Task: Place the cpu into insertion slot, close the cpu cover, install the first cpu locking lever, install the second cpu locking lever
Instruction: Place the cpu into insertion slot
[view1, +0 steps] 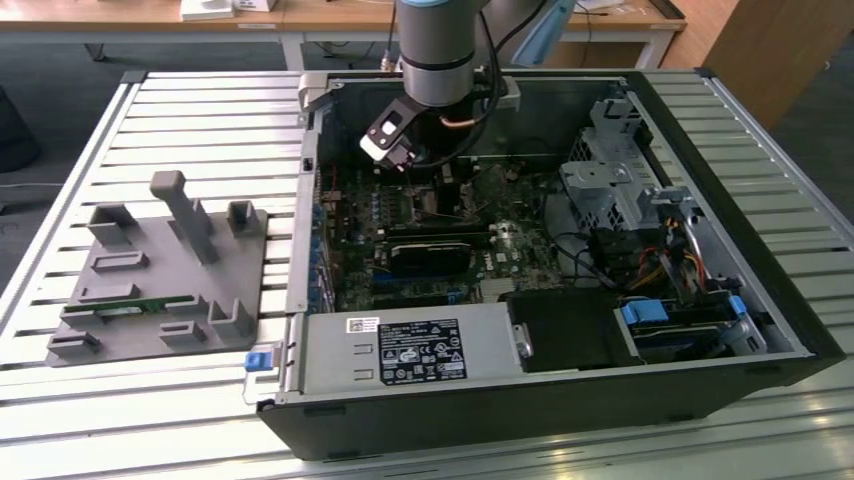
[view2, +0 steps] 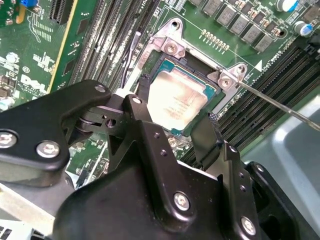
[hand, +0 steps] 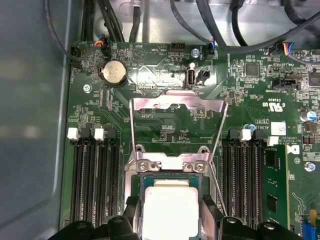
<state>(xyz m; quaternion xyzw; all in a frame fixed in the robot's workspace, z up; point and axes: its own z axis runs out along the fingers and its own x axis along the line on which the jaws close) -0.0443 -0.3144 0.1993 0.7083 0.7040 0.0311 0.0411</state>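
Flanking one cpu (view2: 177, 102) in insertion slot (view2: 214, 97): two fingers (view2: 206, 131), parted; cpu cover (hand: 175, 102) raised.

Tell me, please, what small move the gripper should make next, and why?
Probably a short straight lift clear, provided the cpu is released: it seems to lie square in the insertion slot, the gripper straddles it, and the cpu cover stands open.
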